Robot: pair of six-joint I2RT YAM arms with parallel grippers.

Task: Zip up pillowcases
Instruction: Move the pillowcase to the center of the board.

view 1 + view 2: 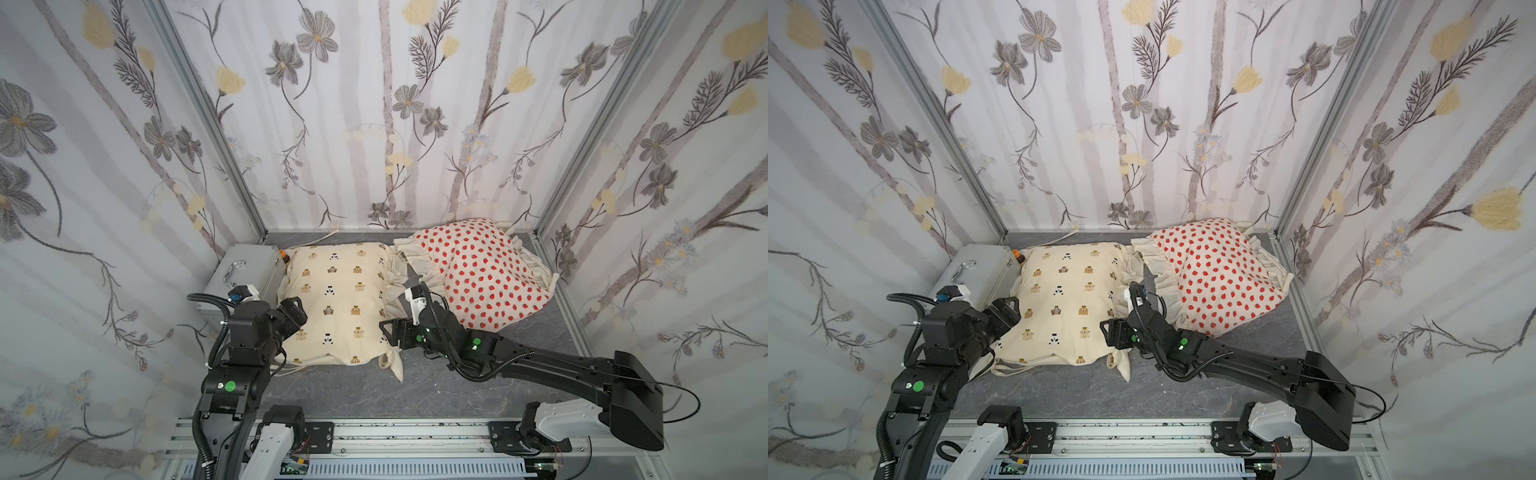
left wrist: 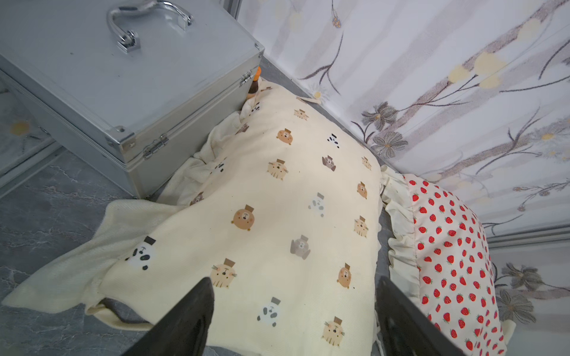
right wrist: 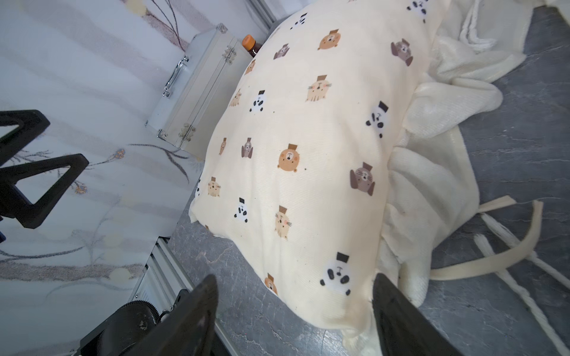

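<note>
The cream pillowcase (image 1: 340, 299) (image 1: 1067, 303) with bears and pandas lies plump and stuffed left of centre, its ruffles and ties spread around it. A white strawberry pillowcase (image 1: 478, 270) (image 1: 1217, 270) lies to its right, against the back corner. My left gripper (image 1: 297, 313) (image 2: 296, 283) is open over the cream case's left edge (image 2: 277, 215), holding nothing. The right gripper (image 1: 388, 332) (image 3: 296, 280) is also open, at that case's front right corner (image 3: 308, 154) beside the ruffle. No zip shows in any view.
A silver metal case (image 1: 245, 270) (image 2: 123, 86) with a handle stands at the back left, touching the cream case. A small brown bottle (image 1: 284, 254) (image 3: 249, 44) with an orange cap stands between them. Floral cloth walls close three sides. An aluminium rail (image 1: 415, 432) runs along the front.
</note>
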